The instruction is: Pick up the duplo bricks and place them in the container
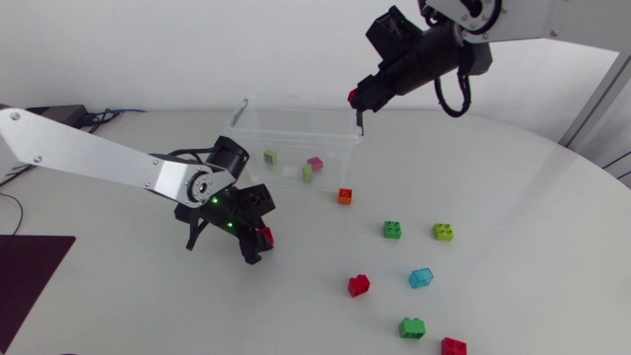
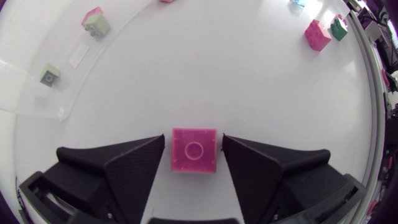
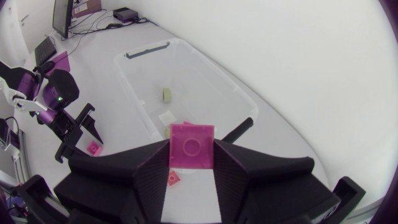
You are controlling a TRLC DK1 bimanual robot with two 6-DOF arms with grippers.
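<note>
A red duplo brick (image 2: 194,150) stands on the table between the fingers of my left gripper (image 2: 194,163), hollow underside up. The black fingers flank it closely, with a thin strip of table showing on each side, so the gripper is open. In the head view this gripper (image 1: 258,240) is in front of the clear container (image 1: 244,110), at its left end. My right gripper (image 1: 356,102) hangs over the container's right rim, shut on another red brick (image 3: 191,146). Below it the container (image 3: 242,99) holds three small bricks (image 1: 270,156).
An orange-red brick (image 1: 345,195) lies just in front of the container. Further right and nearer are loose green (image 1: 392,230), yellow-green (image 1: 444,232), red (image 1: 358,285), cyan (image 1: 421,278), green (image 1: 411,327) and red (image 1: 454,345) bricks.
</note>
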